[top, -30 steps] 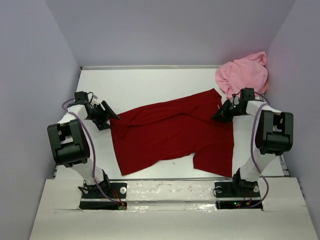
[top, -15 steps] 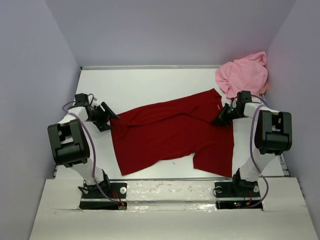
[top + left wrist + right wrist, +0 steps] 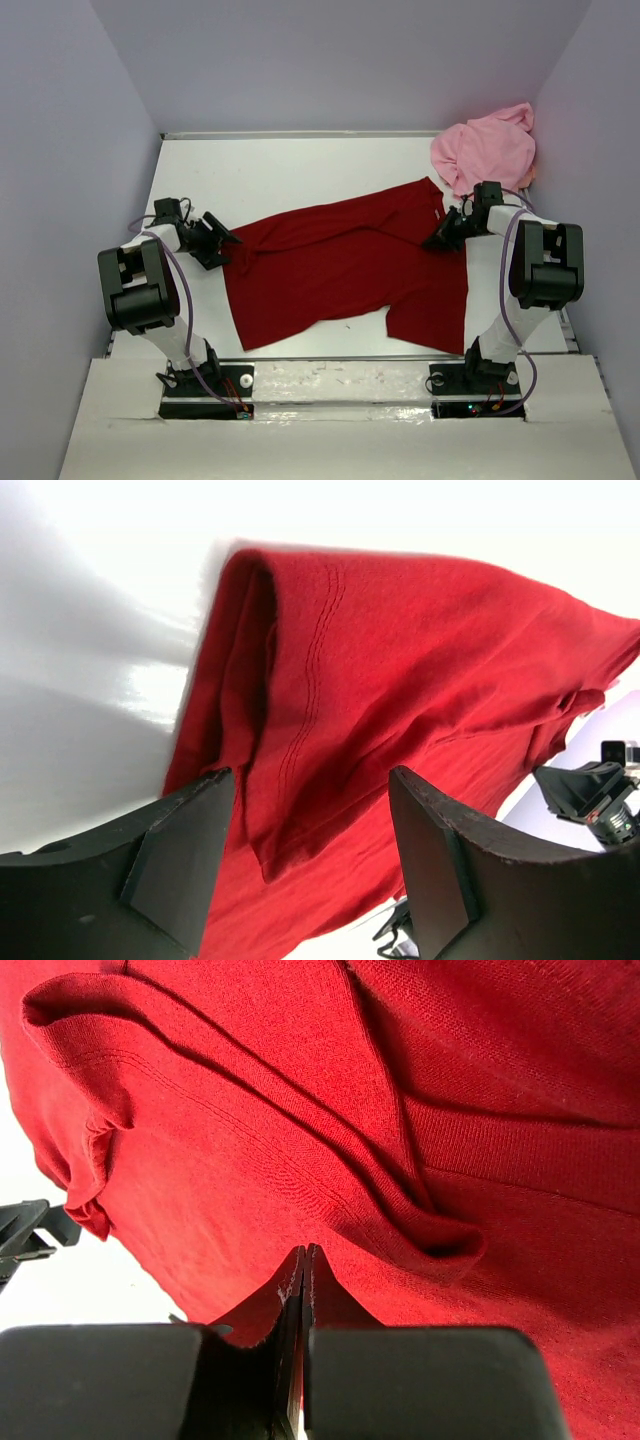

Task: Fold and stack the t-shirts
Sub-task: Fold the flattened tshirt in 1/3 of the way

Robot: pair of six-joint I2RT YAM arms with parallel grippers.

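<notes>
The dark red t-shirt (image 3: 340,265) lies spread and rumpled across the middle of the table. The light pink t-shirt (image 3: 485,150) is bunched in the far right corner. My left gripper (image 3: 222,240) is open at the red shirt's left edge. In the left wrist view its jaws (image 3: 310,780) stand wide on either side of a folded edge of red cloth (image 3: 400,650). My right gripper (image 3: 437,240) is shut low over the shirt's right shoulder. In the right wrist view its tips (image 3: 303,1252) meet against the red cloth (image 3: 250,1110), with no cloth seen between them.
Pale walls close in the white table (image 3: 290,170) on the left, back and right. The pink shirt leans against the right wall just behind the right arm. The arm bases stand at the near edge.
My left gripper has moved a little nearer and toward the red shirt's left edge. My right gripper has shifted slightly nearer over the shoulder. The shirts lie as before.
</notes>
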